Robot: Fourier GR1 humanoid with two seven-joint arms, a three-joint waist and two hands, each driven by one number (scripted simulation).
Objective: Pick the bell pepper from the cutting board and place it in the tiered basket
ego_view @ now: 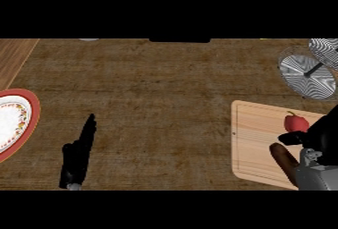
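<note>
Bell pepper (296, 122) sat red on the cutting board (257, 147), near the board's right side and toward its far edge, with its short stem pointing up and to the left. From my station I saw my right hand (323, 132) come in at the lower right corner, a dark mass lying over the board's right part. It was just beside the pepper and overlapped its right edge in my view. I could not tell whether the right fingers (290, 138) were curled around the pepper or only lying against it; one dark finger showed just below the pepper. The grey forearm (315, 172) ran down to the lower edge, and a long brown object lay on the board to its left.

My left hand (79, 154) rested well apart on the left, over the bare brown desk (152, 89), its fingers straight and together, pointing away from me and holding nothing.

Farther out, the pale wooden board lay flat on the desk at the right. Beyond it, in the far right corner, stood the tiered basket (310, 71) of wire mesh. At the left edge lay a red-rimmed white plate (14, 121), partly cut off.
</note>
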